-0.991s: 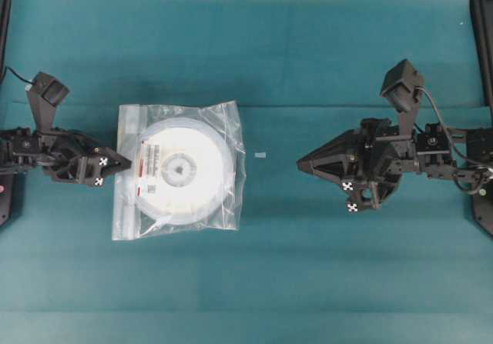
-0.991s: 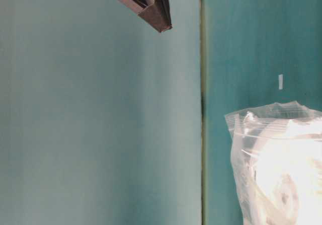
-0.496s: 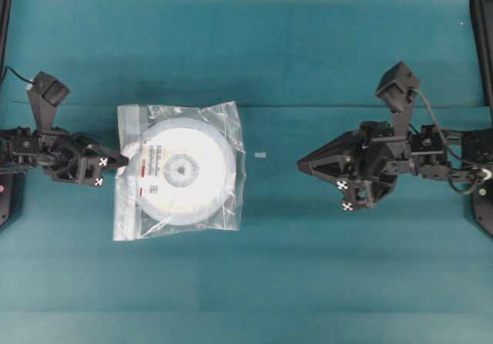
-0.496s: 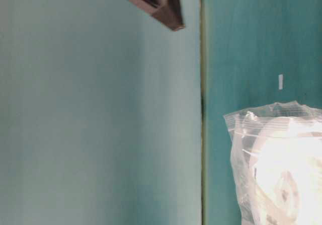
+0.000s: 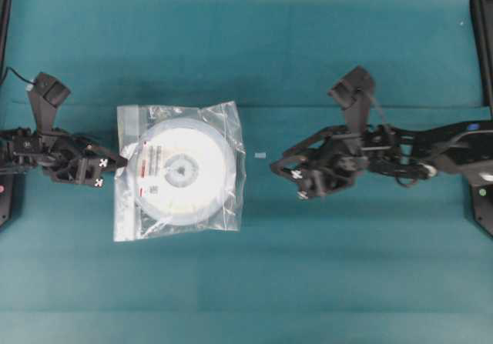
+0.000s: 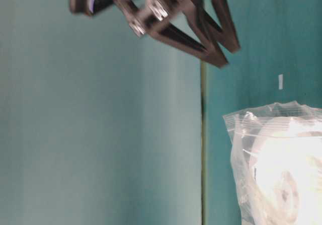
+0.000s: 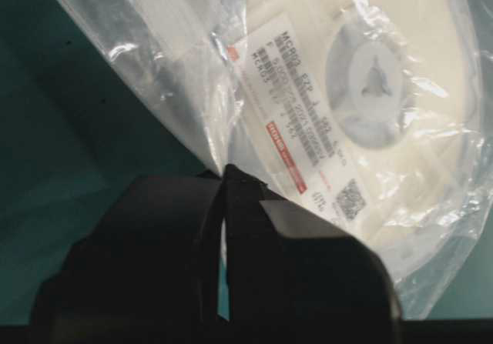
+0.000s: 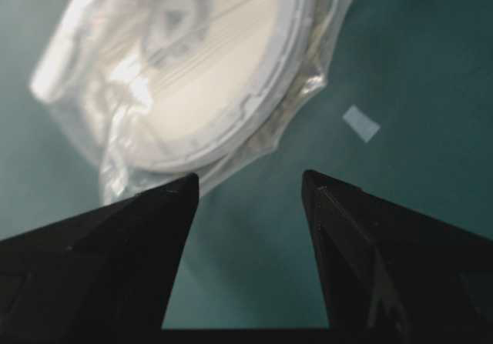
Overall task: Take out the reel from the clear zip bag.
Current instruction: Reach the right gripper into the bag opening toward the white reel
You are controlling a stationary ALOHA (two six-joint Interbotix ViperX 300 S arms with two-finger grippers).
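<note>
Reel (image 5: pixel 181 171) sits sealed inside clear zip bag (image 5: pixel 179 172) on the counter; left end effector (image 5: pixel 117 161) seemingly pinches its nine-o'clock edge, right end effector (image 5: pixel 283 172) gapes empty at three o'clock.

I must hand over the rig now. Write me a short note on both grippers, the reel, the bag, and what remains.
Left gripper: shut on the left edge of the clear zip bag.
Right gripper: open, empty, right of the bag, not touching it.
The reel: fully inside the bag, flat on the table.
Done: bag edge pinched.
Left: open the bag, pull out the reel.
</note>
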